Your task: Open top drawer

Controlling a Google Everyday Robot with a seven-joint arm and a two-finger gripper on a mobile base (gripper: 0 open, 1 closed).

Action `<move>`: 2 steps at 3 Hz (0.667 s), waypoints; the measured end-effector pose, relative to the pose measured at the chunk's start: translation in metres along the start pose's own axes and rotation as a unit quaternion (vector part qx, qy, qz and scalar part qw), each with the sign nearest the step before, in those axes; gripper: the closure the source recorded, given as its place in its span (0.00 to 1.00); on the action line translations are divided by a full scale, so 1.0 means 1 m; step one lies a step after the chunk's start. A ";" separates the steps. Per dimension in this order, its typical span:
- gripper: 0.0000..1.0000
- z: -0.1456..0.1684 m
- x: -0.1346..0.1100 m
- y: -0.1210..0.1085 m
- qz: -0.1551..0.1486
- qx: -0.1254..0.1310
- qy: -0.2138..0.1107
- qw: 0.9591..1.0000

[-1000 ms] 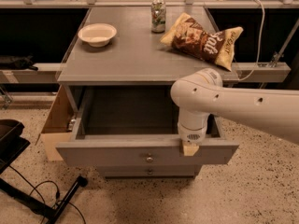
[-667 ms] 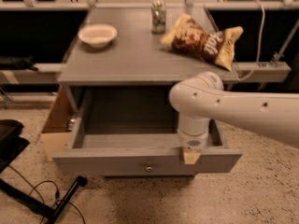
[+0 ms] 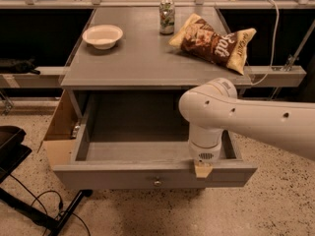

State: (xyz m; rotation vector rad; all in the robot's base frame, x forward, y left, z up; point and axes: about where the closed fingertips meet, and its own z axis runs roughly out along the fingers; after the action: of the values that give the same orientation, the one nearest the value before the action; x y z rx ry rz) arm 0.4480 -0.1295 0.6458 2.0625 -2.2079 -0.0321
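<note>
Spanning most of the view, the grey cabinet (image 3: 142,58) carries a chip bag (image 3: 211,41), a white bowl (image 3: 102,36) and a drink can (image 3: 167,17) on its top. The robot's white arm (image 3: 256,122) reaches in from the right and bends down over the open box. The top drawer (image 3: 123,173) stands pulled well out from under the cabinet top, its deep grey inside bare as far as can be seen and its front panel nearest the camera. The gripper (image 3: 203,168) sits on the upper edge of that front panel, right of centre, with a tan tip hanging down over the panel face; whether it is apart or together cannot be told. The small round knob (image 3: 157,182) lies left of and below it, untouched. By my reading the pull is nearly or fully done. What is left is probably to let go of the edge and lift straight up, so the drawer is not nudged back in.
</note>
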 end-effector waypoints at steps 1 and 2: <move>1.00 -0.002 0.004 0.017 -0.001 -0.014 0.002 1.000; 1.00 -0.002 0.004 0.017 -0.001 -0.014 0.002 1.000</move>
State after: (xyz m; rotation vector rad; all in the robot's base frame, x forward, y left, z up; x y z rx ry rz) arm 0.4310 -0.1324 0.6498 2.0487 -2.1902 -0.0576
